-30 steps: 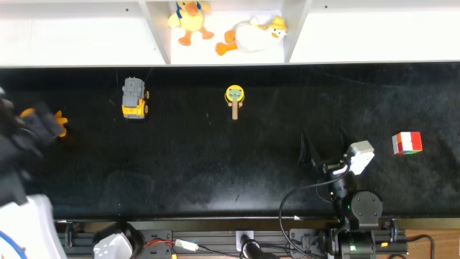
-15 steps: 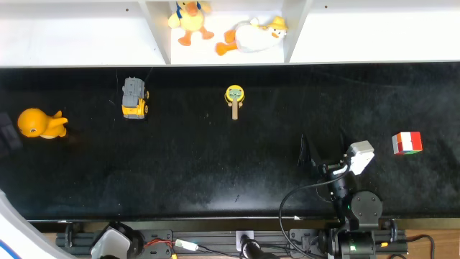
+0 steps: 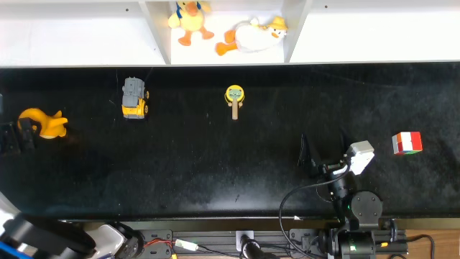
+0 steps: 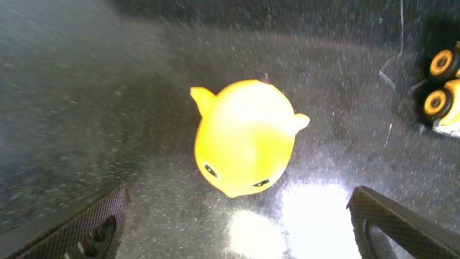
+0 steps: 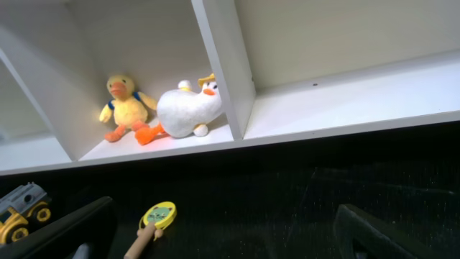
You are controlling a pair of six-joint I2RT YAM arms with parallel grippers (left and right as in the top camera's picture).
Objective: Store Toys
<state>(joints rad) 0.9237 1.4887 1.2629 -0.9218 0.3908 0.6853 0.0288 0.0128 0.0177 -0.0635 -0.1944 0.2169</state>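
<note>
"How many toys are out?"
"One rubber duck [image 4: 244, 140] between the left gripper [image 4: 237, 208]'s spread fingers [image 4: 93, 223], one truck [image 4: 442, 93] beyond it. The right gripper [image 5: 226, 219] gapes; one rattle [image 5: 154, 219] and two shelved plush ducks [image 5: 122, 104] [image 5: 188, 108] lie ahead, one cube [image 3: 407, 142] off to its side."

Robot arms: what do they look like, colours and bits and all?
Both are mostly black. The right arm has round black joints, a white block near its wrist, and a thin cable looping beside it. The right pincer ends in two slim, dark, pointed prongs. The left pincer has broad black fingers with a fine crosshatched texture.
</note>
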